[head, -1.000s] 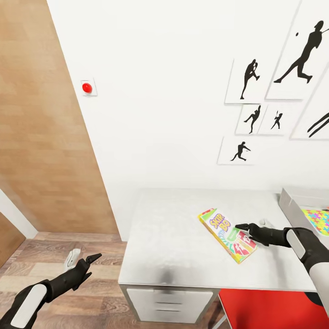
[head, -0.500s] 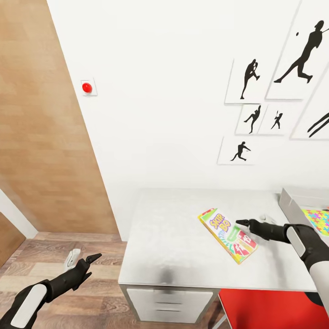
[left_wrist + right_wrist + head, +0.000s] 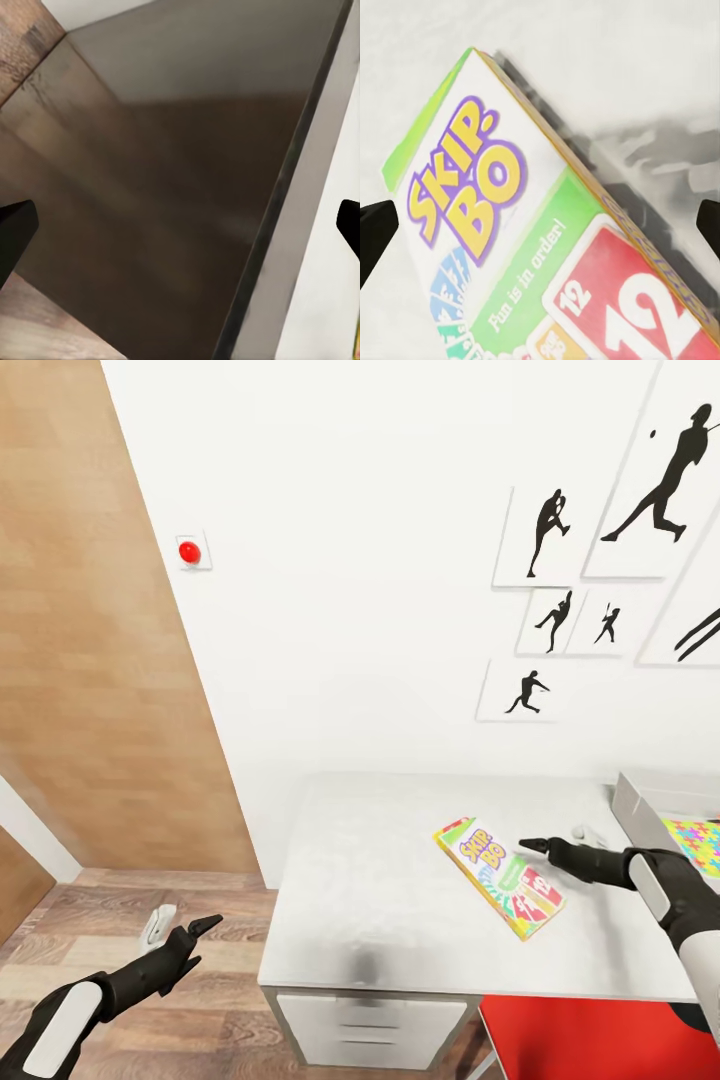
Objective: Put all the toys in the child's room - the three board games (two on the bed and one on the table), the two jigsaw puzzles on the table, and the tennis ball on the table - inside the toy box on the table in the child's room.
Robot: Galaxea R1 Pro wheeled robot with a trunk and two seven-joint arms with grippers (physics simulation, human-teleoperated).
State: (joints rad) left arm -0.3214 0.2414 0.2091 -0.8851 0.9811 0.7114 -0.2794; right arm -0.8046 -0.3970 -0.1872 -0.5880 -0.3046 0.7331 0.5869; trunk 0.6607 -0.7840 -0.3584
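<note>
The SKIP-BO board game [image 3: 498, 877] lies flat on the pale grey-white table [image 3: 380, 880], right of the table's middle and turned at a slant, its white and green end pointing far-left and its red end near-right. The right gripper [image 3: 560, 840] hangs just above the box's right side, its two fingers spread apart, one dark fingertip [image 3: 530, 845] over the box's far edge; nothing is between them. In the right wrist view the box [image 3: 540, 247] spans the picture under the gripper, with the dark fingertips [image 3: 375, 225] at either side of it and the printed lid showing purple and yellow letters, a green band and a red card with the number 12. At the far right of the table stands the light grey toy box [image 3: 645, 805], with a jigsaw puzzle [image 3: 700, 840] of many colours lying inside it. The left gripper [image 3: 180, 930] is held low over the wood plank floor [image 3: 130, 900], left of the table and well apart from it, its fingers also spread and empty. On the white wall [image 3: 350, 560] behind hang black baseball-player silhouette pictures [image 3: 545, 530] and a small red button [image 3: 189, 551], and a red seat [image 3: 580, 1035] shows near the table's right front.
</note>
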